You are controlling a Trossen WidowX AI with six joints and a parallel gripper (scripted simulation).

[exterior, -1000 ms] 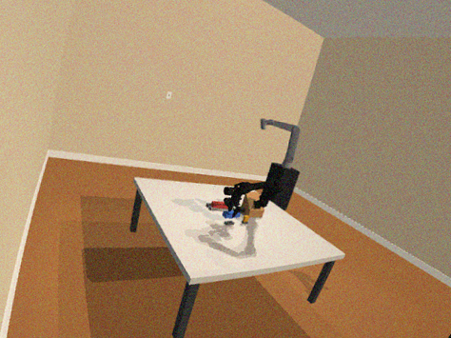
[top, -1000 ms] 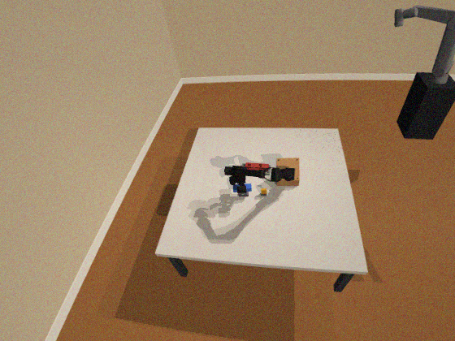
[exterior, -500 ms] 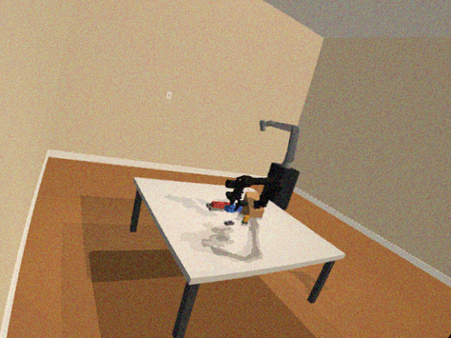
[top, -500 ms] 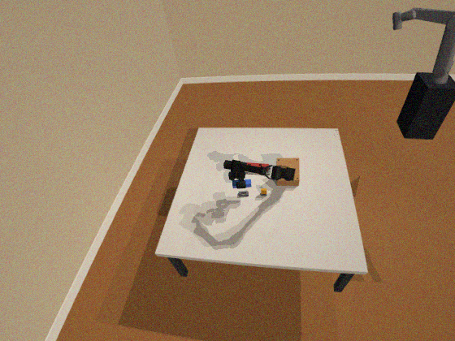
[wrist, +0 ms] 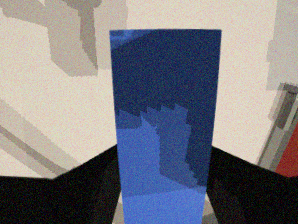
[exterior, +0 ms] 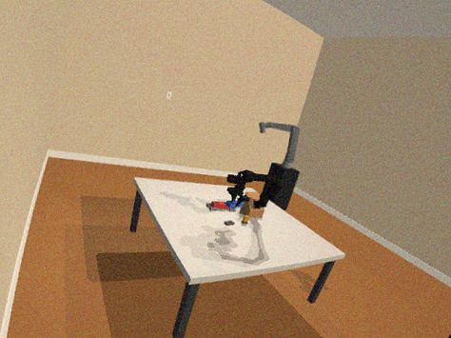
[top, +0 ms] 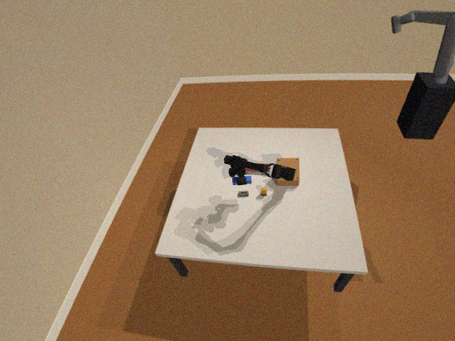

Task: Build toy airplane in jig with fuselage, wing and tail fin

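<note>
Claw is gripping the blue wing; the gripper is pinching it from both long sides, and the wing is showing above the table, apart from its small grey rest. The red fuselage is lying along the grey cradle, partly beneath the arm from overhead; whether it is sitting fully flat, I cannot tell. The orange tail fin is waiting on the table. Step in hand, by my reading: carrying the wing across to the fuselage. Good practice would be keeping the wing level and high enough for its hidden tab to be clearing the cradle walls, then squaring it crosswise and centring over the socket before any lowering. Descent should be going slow and straight, with a light press; if the wing is tipping or the fuselage is sliding, better to be lifting and realigning than forcing. Fingers should be opening evenly only once the wing is sitting down, then rising straight, avoiding dragging it askew.
</note>
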